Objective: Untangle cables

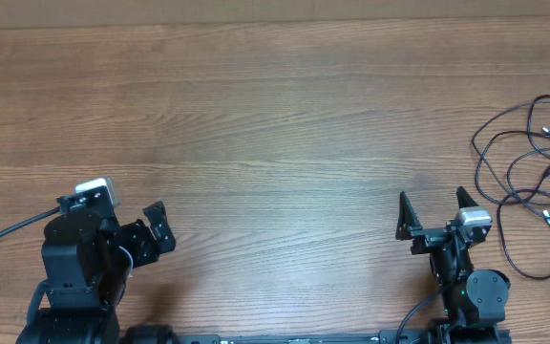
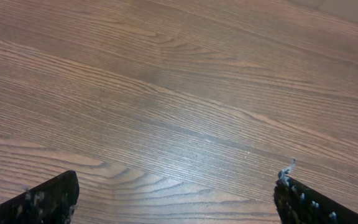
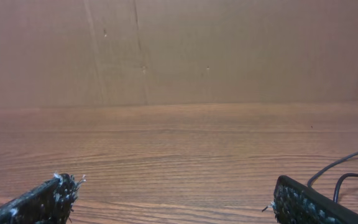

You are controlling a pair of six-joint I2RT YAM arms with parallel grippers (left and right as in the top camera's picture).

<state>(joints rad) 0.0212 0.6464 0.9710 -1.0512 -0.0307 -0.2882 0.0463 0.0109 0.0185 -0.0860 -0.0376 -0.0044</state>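
Observation:
The cables (image 1: 549, 170) lie as a loose tangle of thin black cords with small plugs at the table's far right edge. My right gripper (image 1: 435, 212) stands open just left of the tangle, not touching it. In the right wrist view the gripper (image 3: 173, 198) has only bare wood between its fingers, and two cable strands (image 3: 347, 160) show past the right fingertip (image 3: 303, 204). My left gripper (image 1: 153, 229) is open at the near left, far from the cables. The left wrist view shows the gripper (image 2: 176, 200) over bare wood.
A thicker black wire (image 1: 8, 232) runs from the left arm's wrist off the left edge. The wooden table (image 1: 275, 115) ends at a far edge along the top of the overhead view. A brown wall (image 3: 179, 50) rises behind the table.

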